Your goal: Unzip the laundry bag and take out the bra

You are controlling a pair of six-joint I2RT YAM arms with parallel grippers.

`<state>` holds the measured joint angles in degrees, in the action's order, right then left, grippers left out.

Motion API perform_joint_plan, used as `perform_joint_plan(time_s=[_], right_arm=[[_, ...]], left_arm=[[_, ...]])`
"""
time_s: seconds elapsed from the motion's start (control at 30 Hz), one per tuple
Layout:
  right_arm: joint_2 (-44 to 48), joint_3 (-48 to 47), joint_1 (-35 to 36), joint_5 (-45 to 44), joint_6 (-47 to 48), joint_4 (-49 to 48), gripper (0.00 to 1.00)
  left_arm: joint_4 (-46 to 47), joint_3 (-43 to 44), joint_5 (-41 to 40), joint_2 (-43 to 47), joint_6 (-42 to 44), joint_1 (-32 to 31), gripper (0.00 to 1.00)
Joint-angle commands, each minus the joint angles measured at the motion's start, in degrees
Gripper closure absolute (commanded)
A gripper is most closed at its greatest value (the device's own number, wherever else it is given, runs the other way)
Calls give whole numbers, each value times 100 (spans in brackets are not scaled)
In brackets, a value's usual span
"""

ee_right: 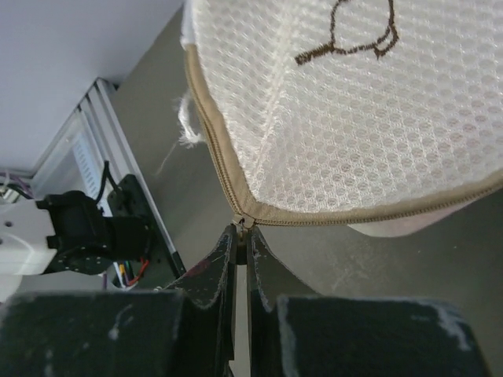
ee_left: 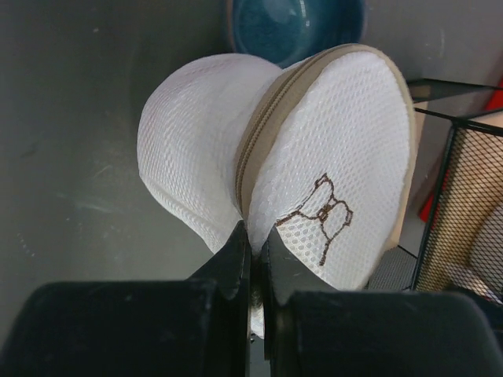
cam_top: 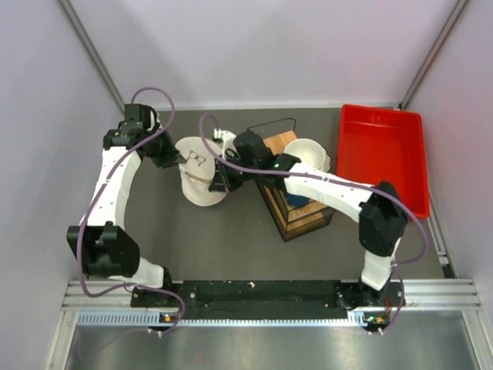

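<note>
The white mesh laundry bag [cam_top: 199, 173] hangs above the dark table between the two arms, its round end with a small dark line drawing [ee_left: 322, 212] facing up. A tan zipper [ee_left: 263, 126] runs along its rim. My left gripper [ee_left: 253, 239] is shut on the bag's mesh edge at the zipper seam. My right gripper [ee_right: 243, 234] is shut on the small metal zipper pull [ee_right: 245, 222] at the bag's corner; the bag [ee_right: 346, 102] fills the upper right wrist view. The bra is hidden.
A wire basket with a wooden base [cam_top: 296, 204] stands just right of the bag, a white bowl [cam_top: 306, 152] in it. A red tray [cam_top: 383, 154] sits at the far right. A blue bowl [ee_left: 295, 27] lies beyond the bag.
</note>
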<state>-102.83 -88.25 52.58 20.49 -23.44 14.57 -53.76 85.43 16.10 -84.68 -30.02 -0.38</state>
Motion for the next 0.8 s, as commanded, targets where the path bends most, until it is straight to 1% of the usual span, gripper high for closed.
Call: perform_joint_plan(time_s=[0.0,0.1,0.13,0.17,0.23,0.3,0.37,0.4,0.43,0.5,0.63,0.67,0.73,0.77], right_arm=[[-324,-421,288,385,156,-24,100],[-588,-500,288,368,33,-138,100],[-642,-544,288,342,-46,-208,100],[-694,-571,297,307,-90,-235,100],[-878,-737,288,254,-230,-279,100],[-985,-834,288,297,-345,-331,100],[-1046,-878,288,280,-486,-393,100],[-1055,-870,288,245,-529,-437,100],[-1055,-870,288,210,-591,-472,100],[-1047,-852,288,184,-626,-525,100],[-1047,-826,288,166,-741,-613,100],[-1047,-817,288,166,-758,-630,100],[-1064,-817,288,175,-767,-639,100],[-1073,-808,288,192,-776,-648,100]], left_arm=[[322,18,-704,31,5,258,100],[489,-113,-713,-127,-118,284,100],[532,-140,-591,-249,-162,293,100],[524,-149,-477,-329,-188,319,97],[472,-158,-179,-504,-302,337,87],[524,-219,-107,-488,-417,337,61],[542,-272,-159,-313,-478,346,39],[533,-281,-168,-233,-487,363,20],[516,-272,-168,-59,-513,381,14],[393,-290,-247,127,-645,407,11],[287,-693,-370,837,-1075,486,11],[313,-1025,-362,970,-1337,521,11],[523,-1395,-169,1374,-1750,557,12],[637,-1858,-3,1497,-1909,557,12]])
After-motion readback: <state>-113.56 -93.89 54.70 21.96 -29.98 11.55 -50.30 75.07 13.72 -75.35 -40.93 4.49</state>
